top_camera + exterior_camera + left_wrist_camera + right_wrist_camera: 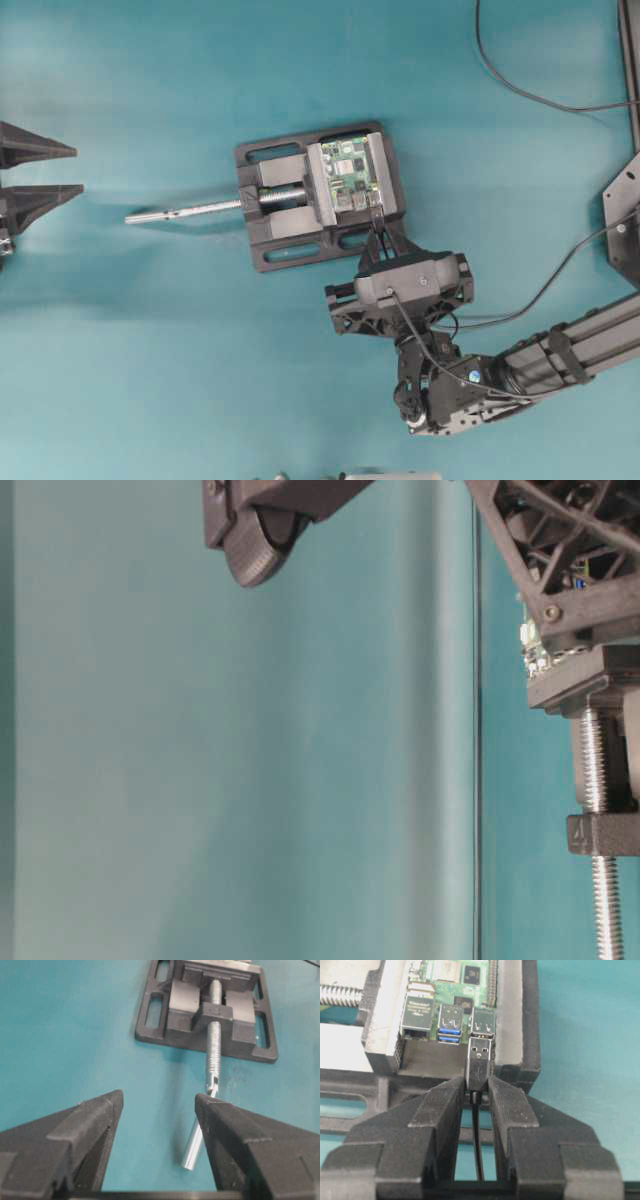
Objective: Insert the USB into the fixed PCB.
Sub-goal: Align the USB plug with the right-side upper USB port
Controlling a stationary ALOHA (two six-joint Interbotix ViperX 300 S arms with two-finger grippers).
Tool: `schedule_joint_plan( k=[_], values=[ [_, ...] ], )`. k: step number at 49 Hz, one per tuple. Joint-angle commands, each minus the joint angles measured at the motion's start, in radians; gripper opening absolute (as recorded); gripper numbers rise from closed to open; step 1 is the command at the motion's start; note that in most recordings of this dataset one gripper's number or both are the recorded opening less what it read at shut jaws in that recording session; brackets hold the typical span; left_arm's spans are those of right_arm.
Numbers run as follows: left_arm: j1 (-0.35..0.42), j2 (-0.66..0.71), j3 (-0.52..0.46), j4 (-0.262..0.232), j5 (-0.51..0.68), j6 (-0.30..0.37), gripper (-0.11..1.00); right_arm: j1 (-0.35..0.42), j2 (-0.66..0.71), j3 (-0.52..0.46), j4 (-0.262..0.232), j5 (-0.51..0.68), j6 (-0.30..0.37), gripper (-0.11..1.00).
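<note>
One vise (300, 200) clamps fixed PCB (352, 170); screw rod (212, 1055) protrudes.

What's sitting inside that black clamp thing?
A little green circuit board sits between the clamp's blocks, its silver sockets facing the plug. Its underside is hidden, so what it rests on can't be seen.

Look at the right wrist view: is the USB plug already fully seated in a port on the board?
No: the USB metal shell is still fully exposed, its tip just at the PCB port's mouth.
</note>
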Motion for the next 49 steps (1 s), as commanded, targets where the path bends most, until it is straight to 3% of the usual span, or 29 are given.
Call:
schedule_joint_plan(
  k=[1,49],
  values=[
    [0.002,0.008,-0.012,0.003,-0.008,-0.009,0.75,-0.003,-0.017,-0.014,-0.009,-0.008,0.000,0.19],
    [0.002,0.008,-0.012,0.003,-0.008,-0.011,0.75,-0.041,-0.017,-0.009,-0.009,-0.014,0.002,0.19]
  ],
)
